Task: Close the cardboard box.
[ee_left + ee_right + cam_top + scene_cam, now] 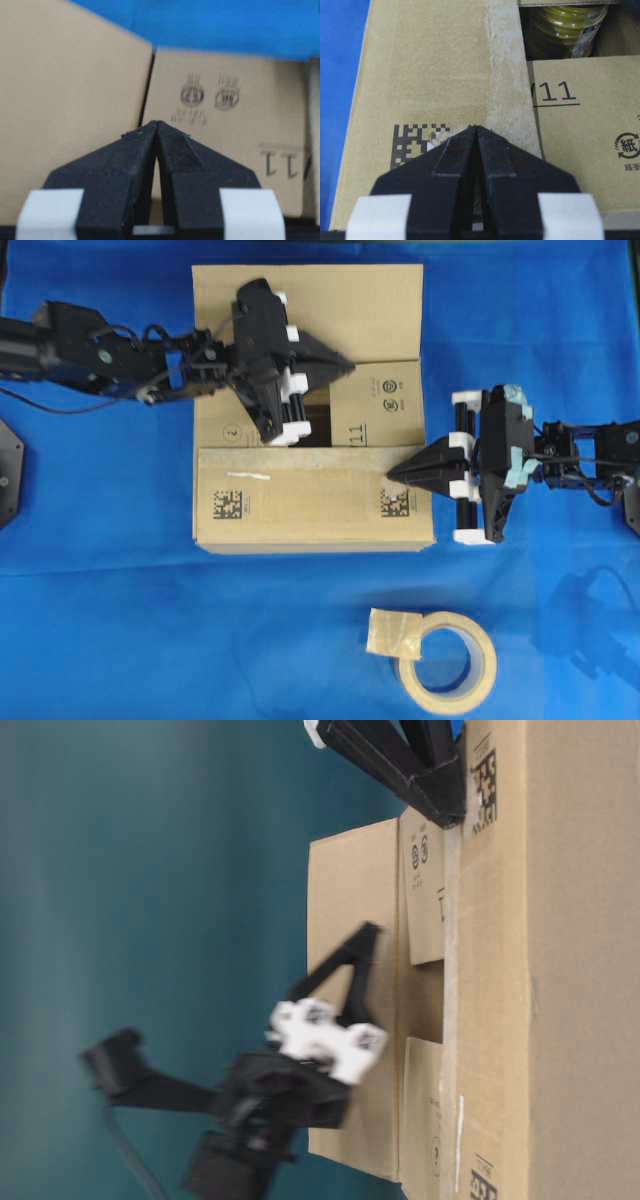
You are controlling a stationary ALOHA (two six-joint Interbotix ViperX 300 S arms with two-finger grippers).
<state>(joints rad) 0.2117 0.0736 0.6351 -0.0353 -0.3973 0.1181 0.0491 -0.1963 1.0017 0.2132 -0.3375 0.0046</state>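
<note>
The cardboard box [300, 510] stands mid-table. Its near flap [310, 490] lies folded flat, with black square codes at both ends. My right gripper [390, 475] is shut and empty, its tip on that flap beside the right-hand code [415, 142]. The far flap [360, 310] is still open and points away from the opening. My left gripper [350, 368] is shut and empty, its tip at that flap's hinge edge, above the right inner flap [225, 130]. A dark gap [312, 425] stays open between the two inner flaps.
A beige tape roll [447, 662] with a loose end lies on the blue cloth [120, 620] in front of the box. A yellow coil [565, 25] shows inside the box through the gap. A black mount [8, 470] sits at the left edge.
</note>
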